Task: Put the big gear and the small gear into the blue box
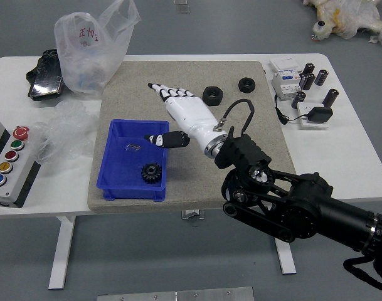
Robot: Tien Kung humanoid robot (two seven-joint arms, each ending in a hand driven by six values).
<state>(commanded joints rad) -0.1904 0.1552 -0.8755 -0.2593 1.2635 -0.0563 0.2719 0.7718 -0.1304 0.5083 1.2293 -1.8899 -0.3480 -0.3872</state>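
My right hand (150, 111) hangs over the right side of the blue box (106, 153), fingers extended and thumb apart, with nothing held. A black toothed gear (151, 173) rests on the box floor near its right front corner. A small metallic item (133, 147) is also in the box, too small to identify. No second toothed gear can be made out on the mat; my wrist and forearm cover part of it.
Two black rings (212, 96) (246, 84) sit on the beige mat (153, 75). A button panel (15, 166) and plastic bags are at left; black cylinders and white devices (286, 84) at right.
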